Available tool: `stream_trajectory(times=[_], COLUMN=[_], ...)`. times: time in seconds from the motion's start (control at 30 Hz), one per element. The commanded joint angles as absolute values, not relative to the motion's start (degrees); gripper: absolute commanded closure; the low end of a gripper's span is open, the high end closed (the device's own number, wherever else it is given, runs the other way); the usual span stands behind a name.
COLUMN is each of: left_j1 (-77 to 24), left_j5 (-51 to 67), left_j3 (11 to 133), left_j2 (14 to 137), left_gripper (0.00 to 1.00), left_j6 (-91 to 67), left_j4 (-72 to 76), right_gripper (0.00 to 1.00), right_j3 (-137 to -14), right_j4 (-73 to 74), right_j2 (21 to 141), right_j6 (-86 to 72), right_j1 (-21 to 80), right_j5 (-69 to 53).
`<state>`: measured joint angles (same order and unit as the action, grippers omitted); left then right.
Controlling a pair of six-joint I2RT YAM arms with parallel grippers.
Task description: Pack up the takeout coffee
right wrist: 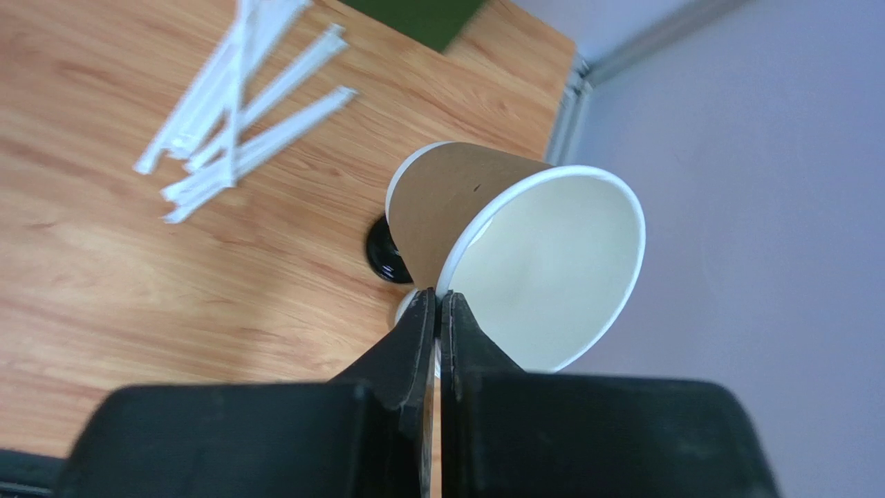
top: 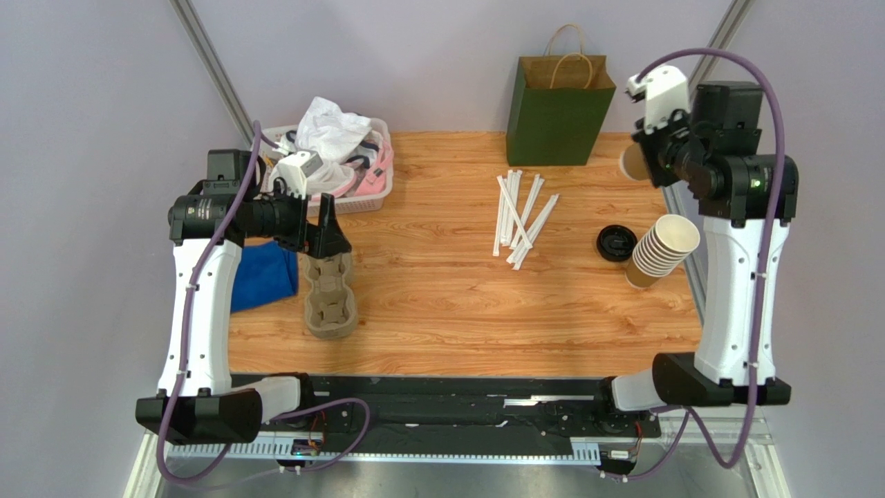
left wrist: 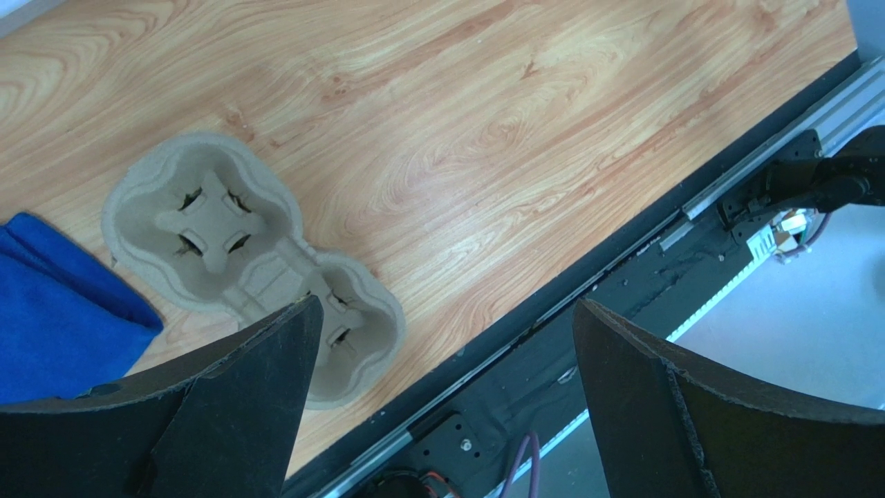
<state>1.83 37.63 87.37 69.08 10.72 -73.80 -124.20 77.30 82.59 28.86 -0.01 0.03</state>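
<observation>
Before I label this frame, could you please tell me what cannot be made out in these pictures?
Green bag inside: top view, its own front wall hides it.
Bin contents: top view, a white plastic bag covers most.
Black lid: right wrist view, mostly behind the paper cup pinched by the right gripper.
Pulp carrier near end: left wrist view, the left gripper covers it.

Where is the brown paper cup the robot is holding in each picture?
Top external: the paper cup is far right at the back, just right of the green bag.
Left wrist: not in it.
Right wrist: in the middle, tipped on its side, its rim pinched by the right fingers.
Shared landmark: the white straws lie left of the cup in both those views.
</observation>
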Motion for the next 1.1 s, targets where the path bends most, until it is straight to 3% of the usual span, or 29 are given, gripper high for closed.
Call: stream_trajectory(times=[0.0,0.17,0.33,0.57,1.07], left_j1=[1.4,1.3,1.3,1.7,5.2], left_j5=[39.6,38.9,36.7,31.6,34.4], left_j3=[87.5,85.2,78.5,72.3,69.7], left_j2=[67.3,65.5,61.2,57.3,59.3], left_gripper=[0.01,0.01,0.01,0.01,0.01], left_j6=[8.3,5.9,0.8,-2.6,-7.5], left_j4=[-70.9,-67.5,-58.1,-49.0,-43.9], right_gripper=[1.00,1.00,1.00,1.00,1.00], right_j3=[-115.8,-106.8,-96.0,-79.5,-73.0], right_j4=[84.9,78.0,68.7,48.0,38.8], right_j2=[78.1,80.1,83.4,85.4,93.5], right_j6=[29.4,29.4,27.6,23.8,18.2], right_j1=[12.8,29.4,37.3,54.7,62.8], right_j5=[-6.8,-5.6,-5.9,8.6,19.3])
